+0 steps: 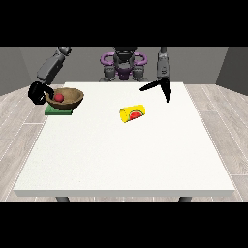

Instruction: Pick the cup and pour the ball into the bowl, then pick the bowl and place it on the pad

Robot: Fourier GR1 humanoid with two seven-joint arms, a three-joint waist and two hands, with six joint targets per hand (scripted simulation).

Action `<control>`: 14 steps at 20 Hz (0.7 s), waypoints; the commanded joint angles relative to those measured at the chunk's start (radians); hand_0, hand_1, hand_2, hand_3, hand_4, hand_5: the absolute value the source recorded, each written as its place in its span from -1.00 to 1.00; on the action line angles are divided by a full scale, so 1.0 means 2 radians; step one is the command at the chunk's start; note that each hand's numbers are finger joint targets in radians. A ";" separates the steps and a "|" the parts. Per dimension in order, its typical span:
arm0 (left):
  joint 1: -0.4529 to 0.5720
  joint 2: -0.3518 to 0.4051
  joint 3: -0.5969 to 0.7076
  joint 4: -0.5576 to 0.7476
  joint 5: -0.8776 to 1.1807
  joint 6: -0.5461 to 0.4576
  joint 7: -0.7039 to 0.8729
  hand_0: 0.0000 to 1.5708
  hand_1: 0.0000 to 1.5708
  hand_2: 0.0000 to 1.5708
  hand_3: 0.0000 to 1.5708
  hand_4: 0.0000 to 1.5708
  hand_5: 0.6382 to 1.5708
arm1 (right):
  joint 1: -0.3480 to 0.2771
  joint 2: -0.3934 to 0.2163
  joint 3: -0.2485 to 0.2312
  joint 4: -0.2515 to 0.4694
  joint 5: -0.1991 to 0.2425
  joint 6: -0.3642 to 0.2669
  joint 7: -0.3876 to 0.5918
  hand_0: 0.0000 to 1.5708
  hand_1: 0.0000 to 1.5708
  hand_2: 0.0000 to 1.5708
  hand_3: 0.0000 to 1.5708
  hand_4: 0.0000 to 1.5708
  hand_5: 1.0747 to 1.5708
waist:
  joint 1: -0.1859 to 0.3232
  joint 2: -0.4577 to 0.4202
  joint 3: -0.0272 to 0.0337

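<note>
Fingers spread, the hand at the view's right (162, 87) hovers behind and to the right of the tipped yellow cup (132, 113) at centre. Upper left, the other hand (38, 93) curls on the wooden bowl (72, 99), holding a red ball (59, 97), on the green pad (58, 111).

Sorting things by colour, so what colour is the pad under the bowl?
Green, seen in the front view: the pad lies beneath the bowl.

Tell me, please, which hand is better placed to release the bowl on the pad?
The robot's right hand, at the view's left: it is curled at the rim of the bowl, which sits on the green pad with the ball inside. The other hand hangs open, apart.
</note>
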 commanded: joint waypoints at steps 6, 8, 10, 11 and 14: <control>0.013 0.007 -0.026 -0.112 -0.019 -0.003 0.055 -1.00 -1.00 -1.00 -1.00 -1.00 0.99 | -0.021 -0.063 -0.014 0.069 0.015 0.025 -0.070 1.00 1.00 1.00 -1.00 0.32 0.99 | 0.012 0.042 0.0002; 0.009 -0.007 -0.034 -0.125 -0.026 0.011 0.066 -1.00 -1.00 -1.00 -1.00 -1.00 0.99 | -0.033 -0.047 -0.010 0.070 0.021 0.013 -0.096 1.00 1.00 1.00 -0.56 0.31 1.00 | 0.008 0.061 0.0001; 0.021 0.009 -0.035 -0.157 -0.020 -0.012 0.085 -1.00 -1.00 -1.00 -1.00 -1.00 0.98 | -0.031 -0.085 -0.009 0.086 0.026 0.038 -0.080 1.00 1.00 1.00 -0.44 0.31 1.00 | 0.009 0.058 0.0002; 0.039 0.003 -0.033 -0.152 -0.023 0.001 0.071 -1.00 -1.00 -1.00 -1.00 -1.00 0.98 | -0.017 -0.072 -0.008 0.087 0.024 0.043 -0.087 1.00 1.00 1.00 -0.42 0.30 1.00 | -0.002 0.042 -0.0002; 0.063 -0.009 -0.048 -0.165 -0.023 -0.002 0.073 -1.00 -1.00 -1.00 -1.00 -1.00 0.99 | -0.038 -0.073 -0.027 0.108 0.000 0.049 -0.053 1.00 1.00 1.00 -1.00 0.06 0.99 | 0.006 0.033 -0.0003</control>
